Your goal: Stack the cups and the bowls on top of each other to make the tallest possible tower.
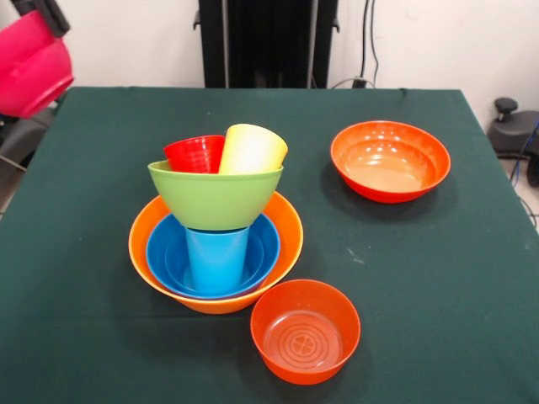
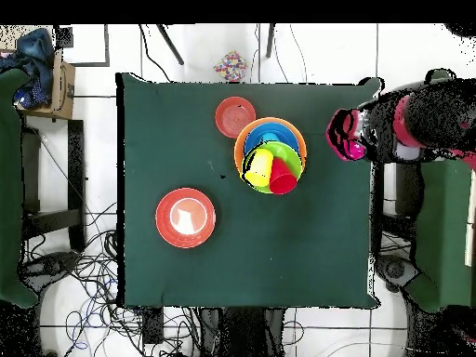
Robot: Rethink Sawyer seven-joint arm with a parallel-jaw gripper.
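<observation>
The tower (image 1: pixel 216 252) stands near the middle of the green worktop (image 1: pixel 438 278) and is partly built. Its base is the pale orange bowl (image 1: pixel 288 225), with the blue bowl (image 1: pixel 168 252) nested inside it. A light blue cup (image 1: pixel 216 257) stands in the blue bowl and carries the lime green bowl (image 1: pixel 215 198), which seems to sit slightly off-centre. The red cup (image 1: pixel 194 155) and yellow cup (image 1: pixel 251 150) lie tilted inside the green bowl, side by side, not stacked.

Two red-orange bowls are not yet on the pile: the small one (image 1: pixel 305 331) just beside the tower's base, the wide one (image 1: pixel 390 160) well apart from it. The end effector (image 1: pixel 38 25) hangs off the worktop's edge, closed on a magenta-pink bowl (image 1: pixel 29 71).

Judging from this, roughly half the work is left. The loose tilted cups look like the main obstacle: anything set on them would probably rest unevenly. Cables and furniture surround the worktop but do not intrude.
</observation>
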